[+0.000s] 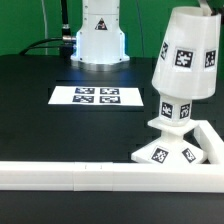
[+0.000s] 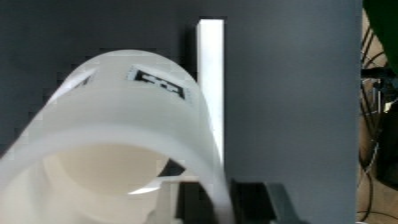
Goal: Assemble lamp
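The white conical shade [image 1: 185, 55] hangs tilted over the bulb's neck [image 1: 172, 112]. The bulb stands on the flat square base [image 1: 165, 155] at the exterior view's right, in the corner of the rail. The bulb's head is hidden inside the shade. My gripper [image 1: 204, 6] shows only as a pale strip at the shade's top. In the wrist view the gripper [image 2: 222, 206] is shut on the shade's wall, one dark finger [image 2: 253, 205] outside and the other inside. The shade [image 2: 107, 120] fills the lower left of that view, and I see into its hollow.
The marker board [image 1: 98, 96] lies on the black table behind. The long white rail [image 1: 80, 175] runs along the front and turns at the right by the base; it also shows in the wrist view [image 2: 212, 70]. The arm's white pedestal [image 1: 98, 35] stands at the back.
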Controlling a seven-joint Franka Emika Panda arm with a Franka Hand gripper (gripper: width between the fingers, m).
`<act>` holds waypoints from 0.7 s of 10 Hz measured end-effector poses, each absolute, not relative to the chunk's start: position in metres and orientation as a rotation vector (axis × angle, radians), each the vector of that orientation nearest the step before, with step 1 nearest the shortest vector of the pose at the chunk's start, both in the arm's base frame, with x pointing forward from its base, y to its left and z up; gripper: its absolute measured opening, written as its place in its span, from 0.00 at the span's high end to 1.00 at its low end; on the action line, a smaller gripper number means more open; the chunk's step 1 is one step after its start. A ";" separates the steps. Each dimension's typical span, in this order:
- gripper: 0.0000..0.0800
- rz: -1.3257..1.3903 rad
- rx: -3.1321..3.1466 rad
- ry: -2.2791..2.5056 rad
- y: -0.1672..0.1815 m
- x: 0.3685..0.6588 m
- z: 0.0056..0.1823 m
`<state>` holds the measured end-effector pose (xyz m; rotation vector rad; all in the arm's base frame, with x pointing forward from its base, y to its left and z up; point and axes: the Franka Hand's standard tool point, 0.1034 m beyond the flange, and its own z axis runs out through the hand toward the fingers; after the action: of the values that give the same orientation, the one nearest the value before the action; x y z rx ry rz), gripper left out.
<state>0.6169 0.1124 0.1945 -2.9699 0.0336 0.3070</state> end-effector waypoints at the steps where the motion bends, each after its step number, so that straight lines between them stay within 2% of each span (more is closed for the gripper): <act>1: 0.94 0.300 -2.971 0.019 0.111 0.619 0.186; 5: 0.94 0.282 -2.973 0.012 0.105 0.620 0.166; 7: 0.94 0.289 -2.973 0.013 0.104 0.618 0.162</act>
<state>0.6184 0.1040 0.1623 -2.9731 0.0131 0.2889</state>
